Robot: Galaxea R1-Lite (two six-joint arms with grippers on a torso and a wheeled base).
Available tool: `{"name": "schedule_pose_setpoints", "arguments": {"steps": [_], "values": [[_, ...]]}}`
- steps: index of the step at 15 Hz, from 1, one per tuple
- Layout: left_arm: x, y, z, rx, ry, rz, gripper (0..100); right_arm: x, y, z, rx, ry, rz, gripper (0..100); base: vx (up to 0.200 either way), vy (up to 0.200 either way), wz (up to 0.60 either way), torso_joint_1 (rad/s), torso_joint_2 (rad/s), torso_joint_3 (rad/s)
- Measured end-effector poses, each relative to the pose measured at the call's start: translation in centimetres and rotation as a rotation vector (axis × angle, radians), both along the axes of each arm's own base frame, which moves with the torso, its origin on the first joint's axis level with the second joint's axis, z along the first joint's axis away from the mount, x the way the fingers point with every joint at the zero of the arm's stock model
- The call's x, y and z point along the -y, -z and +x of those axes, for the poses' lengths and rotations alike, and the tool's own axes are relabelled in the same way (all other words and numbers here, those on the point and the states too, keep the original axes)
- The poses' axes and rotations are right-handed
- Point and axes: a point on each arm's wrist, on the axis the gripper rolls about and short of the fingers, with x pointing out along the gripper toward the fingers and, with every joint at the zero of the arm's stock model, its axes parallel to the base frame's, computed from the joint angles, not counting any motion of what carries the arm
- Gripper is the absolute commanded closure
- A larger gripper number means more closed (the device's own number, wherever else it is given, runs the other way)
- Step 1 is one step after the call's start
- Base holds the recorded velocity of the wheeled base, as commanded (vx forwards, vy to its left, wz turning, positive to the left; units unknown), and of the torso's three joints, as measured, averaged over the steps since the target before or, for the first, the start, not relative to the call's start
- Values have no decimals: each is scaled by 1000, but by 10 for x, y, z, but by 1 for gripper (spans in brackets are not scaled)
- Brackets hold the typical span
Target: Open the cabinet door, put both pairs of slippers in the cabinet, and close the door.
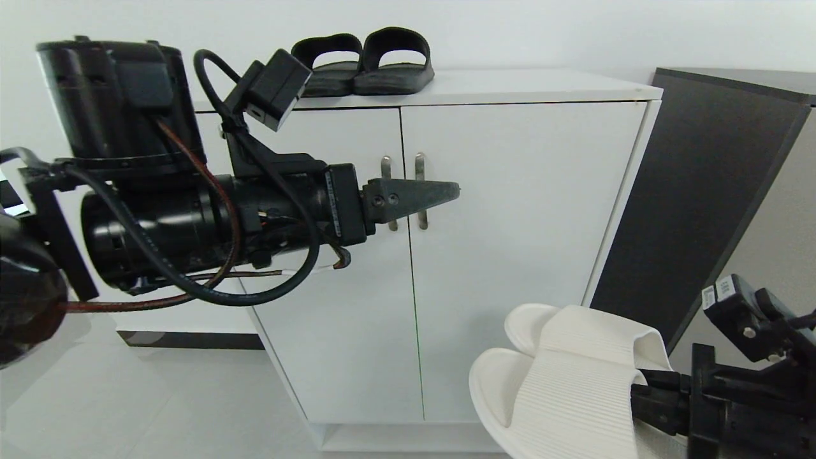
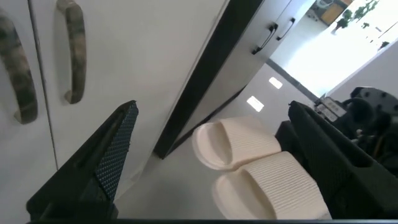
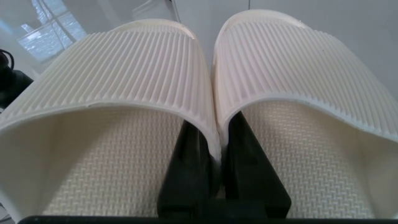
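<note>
Down at about five o'clock in the head view, the white slippers (image 1: 561,376) are held up by the right gripper (image 1: 641,390). It is clamped tight on the two inner straps and pinches them side by side. Up at twelve o'clock, the black slippers (image 1: 363,64) sit on top of the cabinet (image 1: 542,86). Both cabinet doors (image 1: 523,255) are shut, with a thin gap running down the middle between them. The left gripper (image 1: 446,190) comes in from nine o'clock, and its tip is right in front of the two metal handles (image 1: 420,167). It is apart, but I cannot tell if it touches a handle. I think the job is only at the start. One pair is picked up, but the door must be opened, both pairs must go inside, and the door must be closed. A dark panel (image 1: 701,191) stands beside the cabinet at three o'clock.
</note>
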Motion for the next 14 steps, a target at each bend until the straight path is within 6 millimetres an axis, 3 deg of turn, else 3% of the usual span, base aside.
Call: {"name": "schedule_pose_setpoints", "arguments": {"steps": [14], "values": [[4, 11, 64, -19, -52, 22, 0, -2, 3, 1, -13, -26, -5, 100, 0, 0, 0, 0, 0, 0]]}}
